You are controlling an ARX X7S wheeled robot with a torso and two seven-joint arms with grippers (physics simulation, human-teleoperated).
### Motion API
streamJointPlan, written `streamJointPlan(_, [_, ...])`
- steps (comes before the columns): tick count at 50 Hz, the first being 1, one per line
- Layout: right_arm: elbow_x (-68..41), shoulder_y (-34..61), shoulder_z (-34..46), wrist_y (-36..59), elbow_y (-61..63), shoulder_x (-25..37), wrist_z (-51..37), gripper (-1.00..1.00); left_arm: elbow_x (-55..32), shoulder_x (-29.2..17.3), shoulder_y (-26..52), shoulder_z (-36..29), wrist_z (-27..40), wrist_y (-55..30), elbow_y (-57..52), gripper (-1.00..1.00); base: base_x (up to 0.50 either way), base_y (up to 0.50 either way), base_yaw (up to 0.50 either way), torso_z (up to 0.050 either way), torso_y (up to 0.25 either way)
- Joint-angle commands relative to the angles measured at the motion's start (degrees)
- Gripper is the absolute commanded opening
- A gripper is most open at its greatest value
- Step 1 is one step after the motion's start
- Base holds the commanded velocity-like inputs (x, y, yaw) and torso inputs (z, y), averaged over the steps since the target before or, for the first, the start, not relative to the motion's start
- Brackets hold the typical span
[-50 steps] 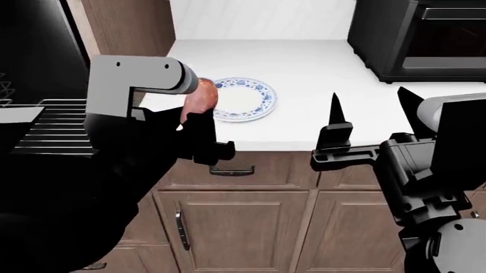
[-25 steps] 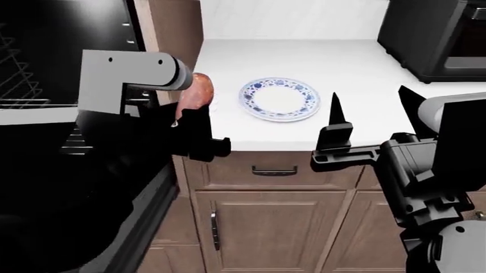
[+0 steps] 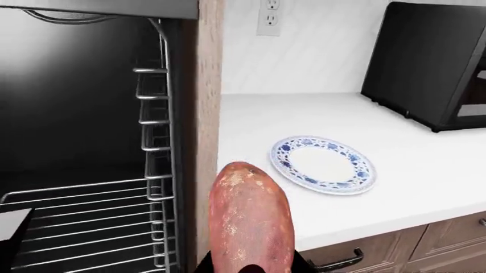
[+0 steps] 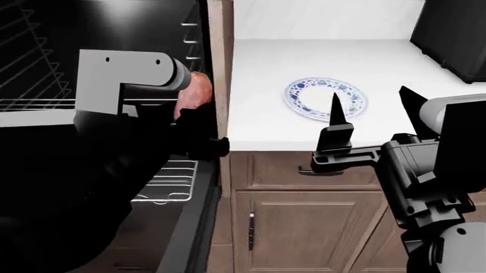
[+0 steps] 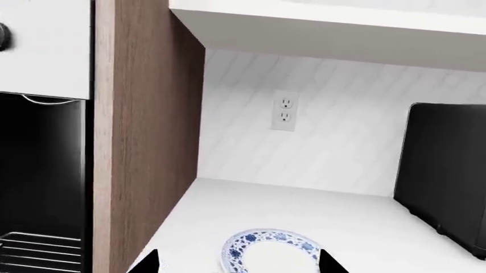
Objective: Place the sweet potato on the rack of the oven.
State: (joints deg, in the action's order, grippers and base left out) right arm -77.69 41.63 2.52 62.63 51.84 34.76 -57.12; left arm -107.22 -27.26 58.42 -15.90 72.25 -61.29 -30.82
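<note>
My left gripper is shut on the reddish-brown sweet potato, which sticks out past its black fingers; it also shows in the head view. It hangs in front of the wood-brown post between oven and counter. The oven stands open at the left with a black cavity. A silver wire rack lies inside, left of the potato; in the head view a rack shows lower down. My right gripper is open and empty, held above the counter's front edge.
A blue-patterned plate lies empty on the white counter. A black countertop appliance stands at the back right. Upright wire side guides line the oven wall. Wood drawers and cabinet doors are below the counter.
The view has swung left: the plate and counter shifted right and the oven cavity now fills the left. My left gripper still holds the sweet potato, now against the oven's edge.
</note>
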Motion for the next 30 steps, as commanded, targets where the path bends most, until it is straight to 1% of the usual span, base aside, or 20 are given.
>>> streamJointPlan(1, [0.0, -0.5, -0.2, -0.6, 0.3, 0.5, 0.0, 1.0, 0.0, -0.2, 0.3, -0.4, 0.2, 0.7, -0.1, -1.0, 0.0, 0.39, 0.0, 0.0, 0.0])
streamJointPlan(30, [-0.3, -0.8, 0.1, -1.5, 0.5, 1.2, -0.4, 1.0, 0.2, -0.8, 0.6, -1.1, -0.2, 1.6, -0.4, -1.0, 0.0, 0.39, 0.0, 0.0, 0.0])
